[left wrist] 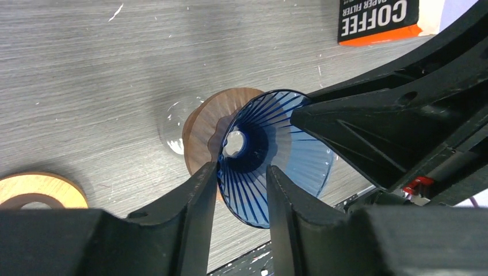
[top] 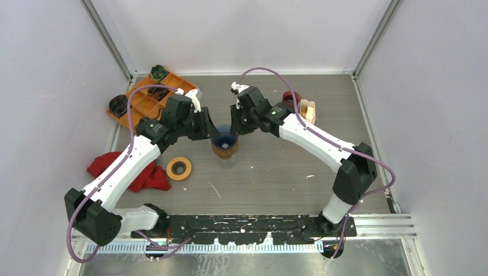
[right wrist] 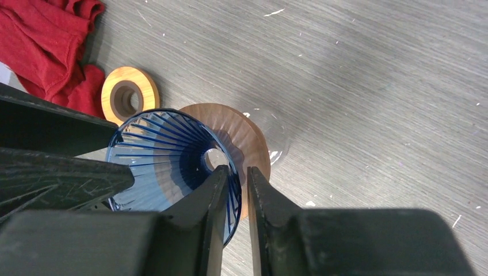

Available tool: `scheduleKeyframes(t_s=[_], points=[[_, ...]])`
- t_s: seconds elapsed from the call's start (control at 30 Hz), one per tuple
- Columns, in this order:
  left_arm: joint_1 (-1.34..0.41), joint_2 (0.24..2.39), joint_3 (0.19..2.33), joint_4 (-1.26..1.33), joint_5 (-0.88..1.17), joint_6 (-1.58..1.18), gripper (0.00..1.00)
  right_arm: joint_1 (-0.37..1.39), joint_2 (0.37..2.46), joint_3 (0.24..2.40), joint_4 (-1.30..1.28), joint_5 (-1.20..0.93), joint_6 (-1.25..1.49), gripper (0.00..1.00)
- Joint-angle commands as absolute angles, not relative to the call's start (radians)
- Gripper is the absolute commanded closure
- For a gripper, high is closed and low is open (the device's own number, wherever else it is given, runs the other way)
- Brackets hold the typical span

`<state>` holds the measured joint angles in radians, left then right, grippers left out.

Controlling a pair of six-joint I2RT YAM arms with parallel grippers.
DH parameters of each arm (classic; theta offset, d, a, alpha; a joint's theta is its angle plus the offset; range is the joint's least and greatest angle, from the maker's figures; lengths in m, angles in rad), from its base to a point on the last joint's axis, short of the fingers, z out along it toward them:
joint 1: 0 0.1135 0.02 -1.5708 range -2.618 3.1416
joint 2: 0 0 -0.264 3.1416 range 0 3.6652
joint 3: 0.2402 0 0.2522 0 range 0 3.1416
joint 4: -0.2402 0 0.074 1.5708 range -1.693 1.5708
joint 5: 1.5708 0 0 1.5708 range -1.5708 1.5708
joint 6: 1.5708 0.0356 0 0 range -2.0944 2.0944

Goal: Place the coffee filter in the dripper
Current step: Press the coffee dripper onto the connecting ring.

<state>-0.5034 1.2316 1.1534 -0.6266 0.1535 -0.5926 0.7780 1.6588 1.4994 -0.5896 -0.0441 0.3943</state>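
The dripper (top: 224, 140) is a blue ribbed see-through cone, standing mid-table on a brown wooden collar (left wrist: 201, 129) over a glass. Its inside (right wrist: 167, 155) shows only ribs and the centre hole. My left gripper (left wrist: 241, 169) is open and straddles the cone's near rim, one finger outside and one inside, the wall close to the outer finger. My right gripper (right wrist: 237, 171) is open by a narrow gap and straddles the opposite rim, with a slit of light beside the wall. The coffee filter pack (top: 308, 109) lies at the back right, and its printed box (left wrist: 377, 20) shows in the left wrist view.
An orange tray (top: 147, 103) with dark parts sits at the back left, with a black lid (top: 118, 105) beside it. A red cloth (top: 129, 172) and a wooden ring (top: 179, 168) lie left of the dripper. A dark red cup (top: 289, 98) stands next to the filter pack.
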Motion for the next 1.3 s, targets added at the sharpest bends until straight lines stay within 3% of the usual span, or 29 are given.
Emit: scheduleKeyframes(t_s=[0.0,0.07,0.23,0.5,0.93,1.27], points=[[-0.508,1.217,1.218,-0.608,0.15,-0.573,0.59,0.782,1.655,1.58,-0.58,-0.018,0.369,0.71],[-0.508,1.211,1.224,-0.615,0.144,-0.567,0.58,0.783,1.651,1.603,-0.58,-0.021,0.365,0.65],[-0.506,1.167,1.233,-0.642,0.101,-0.536,0.41,0.782,1.61,1.637,-0.592,0.007,0.334,0.51],[-0.486,1.064,1.217,-0.69,-0.008,-0.469,0.24,0.752,1.498,1.594,-0.647,0.177,0.281,0.4],[-0.447,0.93,1.125,-0.636,-0.196,-0.336,0.01,0.559,1.355,1.451,-0.675,0.351,0.24,0.36],[-0.443,0.883,1.081,-0.614,-0.282,-0.226,0.01,0.386,1.393,1.408,-0.622,0.38,0.202,0.36]])
